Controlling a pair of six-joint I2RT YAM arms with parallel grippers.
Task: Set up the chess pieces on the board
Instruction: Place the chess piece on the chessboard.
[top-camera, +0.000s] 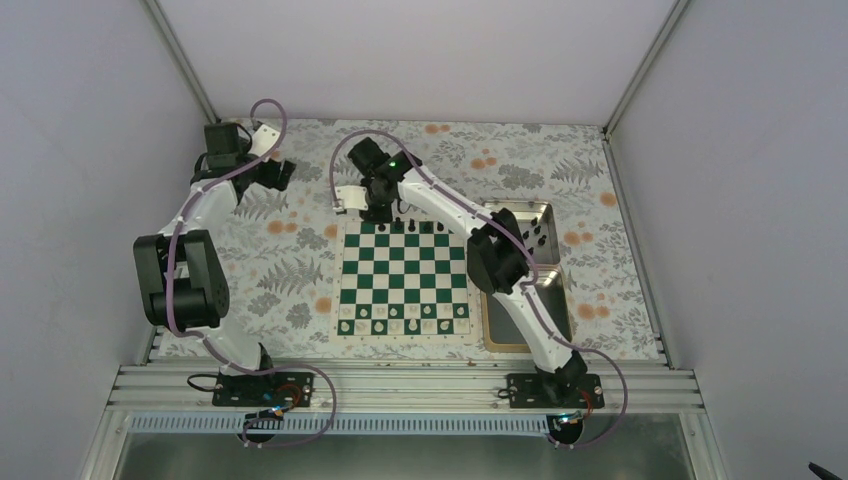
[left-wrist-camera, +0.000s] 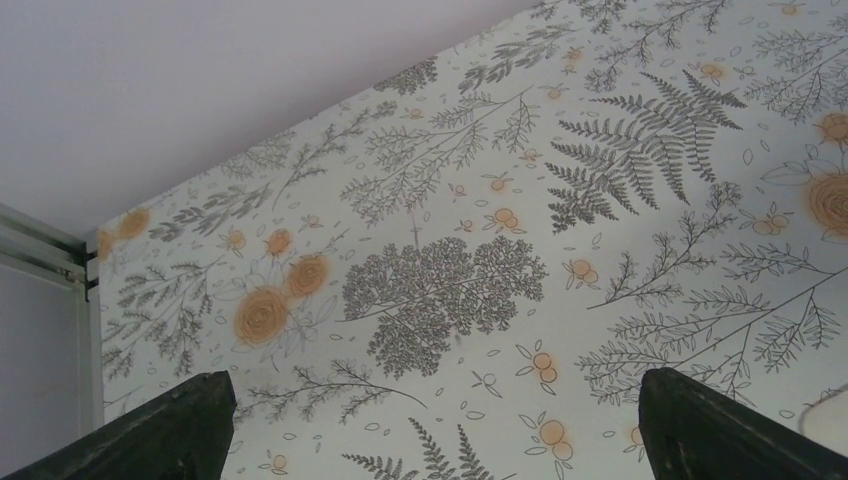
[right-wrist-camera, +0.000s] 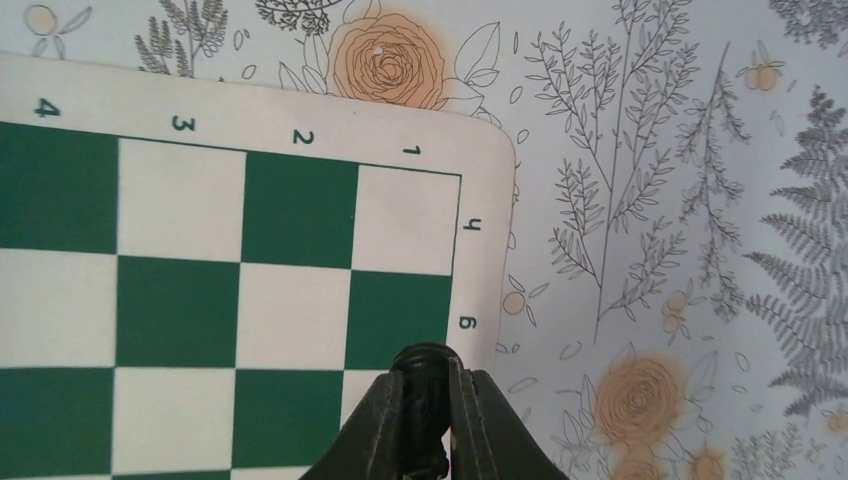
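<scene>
The green and white board (top-camera: 403, 282) lies mid-table. Several black chess pieces (top-camera: 412, 226) stand along its far row. Small white pieces (top-camera: 405, 326) fill the near row. My right gripper (top-camera: 376, 212) hangs over the board's far left corner. In the right wrist view it (right-wrist-camera: 428, 385) is shut on a black chess piece (right-wrist-camera: 428, 362), just above the squares by the border of the board (right-wrist-camera: 230, 270). My left gripper (top-camera: 280, 172) is at the far left of the table, away from the board. Its fingers (left-wrist-camera: 190, 425) stand wide apart with nothing between them.
Two silver tins sit right of the board. The far one (top-camera: 522, 212) holds a few black pieces (top-camera: 541, 233); the near one (top-camera: 545, 300) is partly under the right arm. The floral cloth (left-wrist-camera: 450, 290) covers the table. Grey walls close in the sides.
</scene>
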